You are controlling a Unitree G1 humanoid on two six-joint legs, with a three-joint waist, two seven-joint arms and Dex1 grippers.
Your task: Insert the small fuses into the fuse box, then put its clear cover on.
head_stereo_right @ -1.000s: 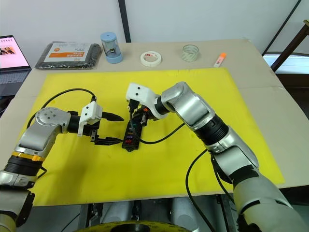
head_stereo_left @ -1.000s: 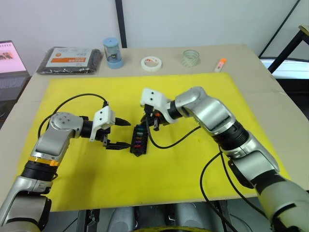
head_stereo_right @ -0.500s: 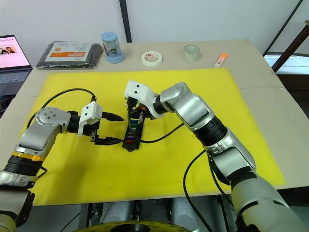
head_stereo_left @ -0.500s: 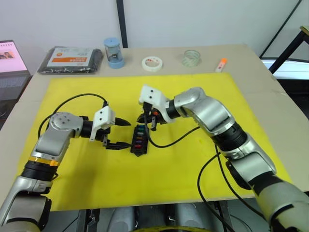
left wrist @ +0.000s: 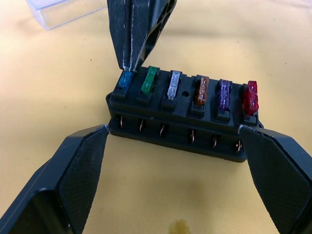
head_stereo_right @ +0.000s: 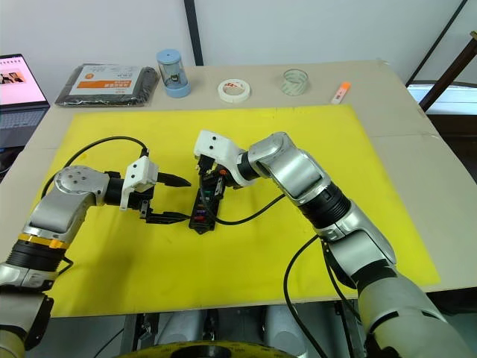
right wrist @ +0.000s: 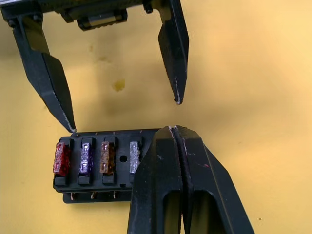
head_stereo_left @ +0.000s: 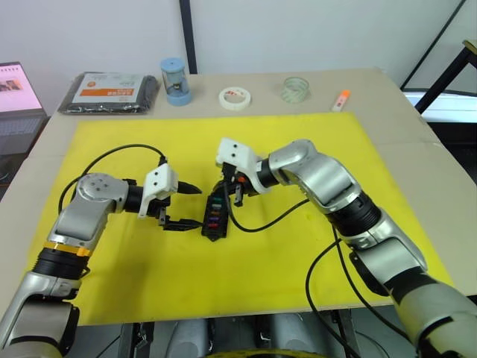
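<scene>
The black fuse box lies on the yellow mat between my two grippers. Several small fuses stand in its row of slots: teal, green, clear, tan, purple and red. My right gripper is shut, its tips resting on top of the teal fuse at the box's far end. My left gripper is open, one finger on each side of the box's left flank, apart from it. The clear cover lies on the mat just beyond the box.
Along the table's back edge sit a black packet with an orange label, a blue cylinder, a white tape roll, a clear tape roll and an orange marker. The yellow mat has free room at right and front.
My right gripper has shifted only slightly over the box's far end and stays shut. The left arm and the fuse box have not moved.
</scene>
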